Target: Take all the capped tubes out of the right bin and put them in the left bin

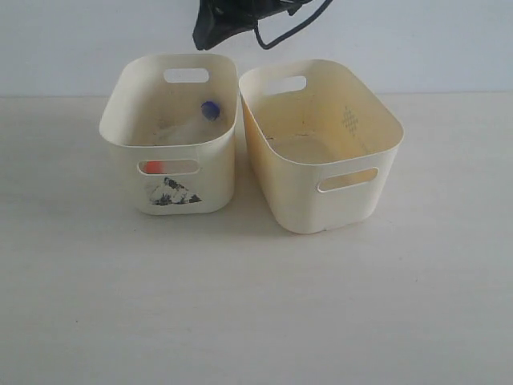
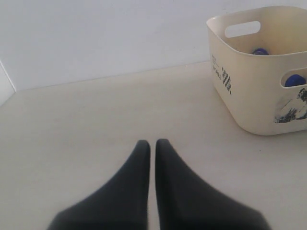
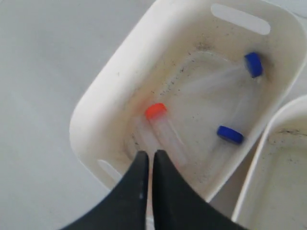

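Two cream bins stand side by side toward the back edge of the tabletop (image 1: 256, 321). The left bin (image 1: 215, 172) carries a black patchy mark under its front slot. The right bin (image 1: 296, 200) has a plain front and sits just beside it, angled a little. Their upper rims are so close that I cannot tell whether they touch.

All the capped tubes in sight lie on the floor of the left bin. The orange-capped tube (image 3: 156, 111) lies toward the bin's front end, and its cap shows as an orange patch through the front slot in the exterior view. One blue-capped tube (image 3: 253, 63) lies near the back wall, by the corner next to the right bin. The other blue-capped tube (image 3: 230, 134) lies along the wall facing the right bin.

The right pincer (image 3: 149, 153) hangs above the left bin's front end, pointing steeply down into it. Its two black fingers are pressed together with nothing between them, and their tips are above the orange-capped tube's clear body.

The left pincer (image 2: 152, 143) is well above bare tabletop, pointing almost level toward the back wall. Its fingers are closed to a thin slit and it is well apart from the left bin.

In the exterior view only a dark arm part (image 1: 228, 24) with a black cable shows at the top, above the left bin's back rim.
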Robot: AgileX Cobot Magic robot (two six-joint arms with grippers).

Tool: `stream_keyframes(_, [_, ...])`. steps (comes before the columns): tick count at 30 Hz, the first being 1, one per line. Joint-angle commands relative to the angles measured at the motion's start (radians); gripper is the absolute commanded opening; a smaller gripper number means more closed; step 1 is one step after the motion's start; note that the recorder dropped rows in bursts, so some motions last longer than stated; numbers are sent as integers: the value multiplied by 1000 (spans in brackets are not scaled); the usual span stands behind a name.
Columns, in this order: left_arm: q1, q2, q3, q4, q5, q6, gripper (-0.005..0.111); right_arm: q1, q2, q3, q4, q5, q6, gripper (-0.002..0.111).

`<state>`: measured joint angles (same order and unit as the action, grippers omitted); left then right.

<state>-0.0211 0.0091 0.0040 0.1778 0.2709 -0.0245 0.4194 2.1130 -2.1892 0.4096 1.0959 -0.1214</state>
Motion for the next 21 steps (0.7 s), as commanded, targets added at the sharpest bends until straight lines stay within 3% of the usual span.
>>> stream_keyframes(1, [1, -2, -4, -1, -9, -12, 4, -4, -91, 4, -207, 111, 33, 2])
stream_keyframes(5, [1, -2, -4, -1, -9, -12, 4, -6, -173, 8, -403, 125, 106, 2])
stream_keyframes(9, [1, -2, -4, -1, -9, -12, 4, -32, -312, 100, -393, 125, 111, 0])
stream_keyframes(17, [1, -2, -4, -1, -9, -12, 4, -32, -660, 484, -430, 125, 150, 0])
stream_keyframes(21, [1, -2, -4, -1, -9, -12, 4, -31, -781, 585, -410, 125, 195, 0])
